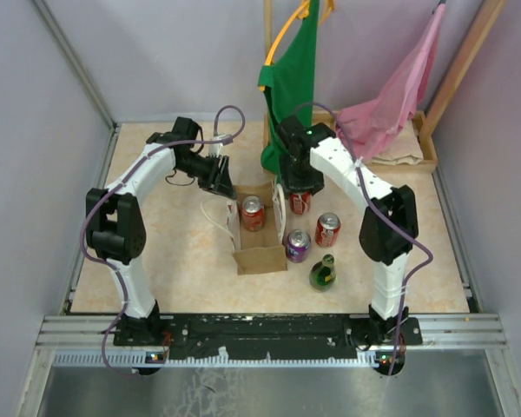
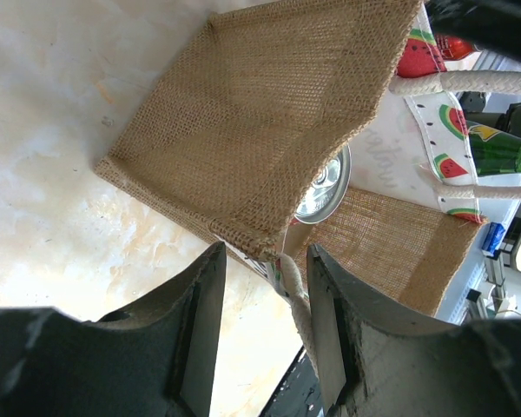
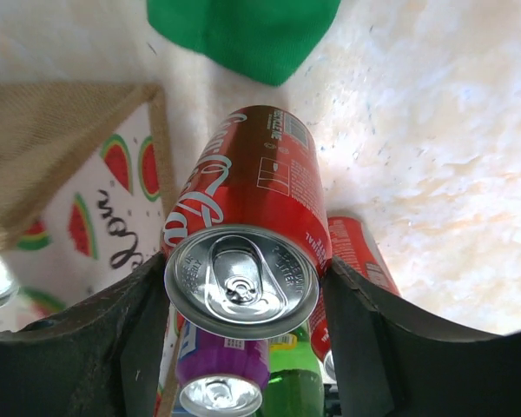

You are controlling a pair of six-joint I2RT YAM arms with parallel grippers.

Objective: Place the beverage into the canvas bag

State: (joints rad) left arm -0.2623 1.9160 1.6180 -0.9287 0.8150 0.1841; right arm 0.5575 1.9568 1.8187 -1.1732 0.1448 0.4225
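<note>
Right claw (image 3: 243, 278) is clenching a red can (image 3: 256, 191), fingers pressing on both its flanks. The can is standing upright, long axis vertical, top toward the wrist. It is sitting just outside the canvas bag (image 1: 262, 259), close against the bag's right wall. Cannot tell if it is clear of the table.

The bag mouth is gaping upward, so by my reckoning the can is needing a lift over that wall, then a short carry leftward. The right arm is the nearer.

Another red can (image 1: 253, 213) is standing inside the bag. Left claw (image 2: 267, 252) is standing half open at the bag's far-left corner. The white handle cord (image 2: 293, 282) is running through its gap against one finger, not visibly pinched.
</note>
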